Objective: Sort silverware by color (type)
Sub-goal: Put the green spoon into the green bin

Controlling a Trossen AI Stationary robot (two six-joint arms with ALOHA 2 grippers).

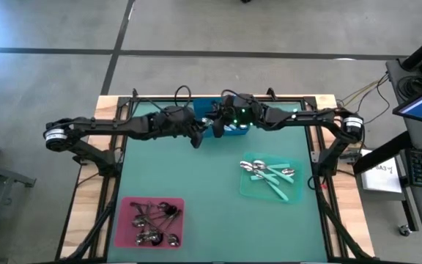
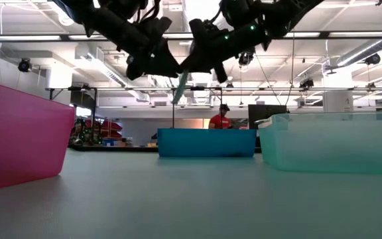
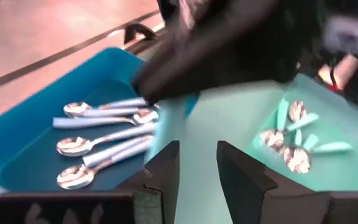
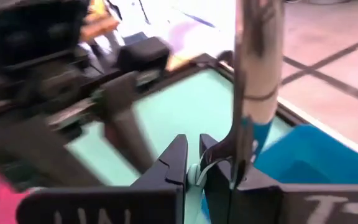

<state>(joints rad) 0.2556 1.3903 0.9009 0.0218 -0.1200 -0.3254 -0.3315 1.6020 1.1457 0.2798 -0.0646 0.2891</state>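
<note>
The right gripper (image 4: 194, 171) pinched a teal-handled spoon (image 4: 253, 81), probably by its bowl, above the blue tray (image 1: 234, 130). Light, stiff and slippery; the left gripper's (image 3: 197, 168) parted, empty fingers flanked its handle.

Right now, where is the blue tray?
In the high view, the blue tray sits at the table's far edge, centre, under both grippers; it holds pale-handled spoons.
</note>
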